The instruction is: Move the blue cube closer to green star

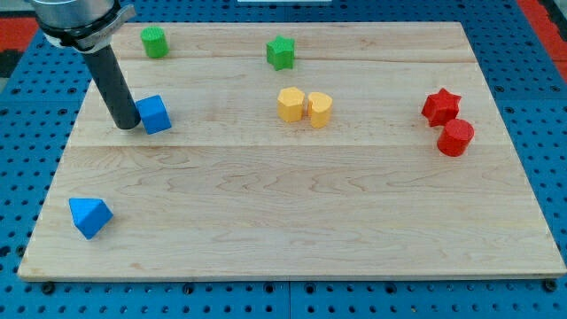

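Observation:
The blue cube sits on the wooden board at the view's left. The green star lies near the view's top, to the right of the cube and farther up. My tip rests on the board right at the cube's left side, touching it or nearly so. The dark rod rises from there toward the view's top left.
A green cylinder stands at the top left. Two yellow blocks sit side by side at the middle. A red star and a red cylinder are at the right. A blue wedge-like block is at the bottom left.

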Available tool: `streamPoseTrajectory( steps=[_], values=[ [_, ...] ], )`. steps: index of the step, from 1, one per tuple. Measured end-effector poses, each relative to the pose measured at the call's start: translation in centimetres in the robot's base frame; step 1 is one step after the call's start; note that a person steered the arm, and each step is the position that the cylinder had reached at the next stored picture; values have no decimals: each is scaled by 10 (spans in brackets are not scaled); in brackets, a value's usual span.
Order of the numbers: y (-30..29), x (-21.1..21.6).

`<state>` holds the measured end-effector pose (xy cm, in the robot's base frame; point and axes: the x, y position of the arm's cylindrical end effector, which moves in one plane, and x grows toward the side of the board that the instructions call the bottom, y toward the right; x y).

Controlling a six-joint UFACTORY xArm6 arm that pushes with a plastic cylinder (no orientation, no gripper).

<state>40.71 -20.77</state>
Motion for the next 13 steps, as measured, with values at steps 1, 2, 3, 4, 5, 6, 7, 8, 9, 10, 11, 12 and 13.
streamPoseTrajectory(
  steps=[1,2,3,4,5,6,7,8,9,10,11,12,13],
  values=[
    [7,0],
    [23,-1],
    [50,-8],
    [80,-17],
    [101,-23],
    [111,-18],
    [116,-12],
    [116,-16],
    [122,-29],
    [130,-50],
    [133,-77],
    [133,-81],
    [133,-82]
  ],
)
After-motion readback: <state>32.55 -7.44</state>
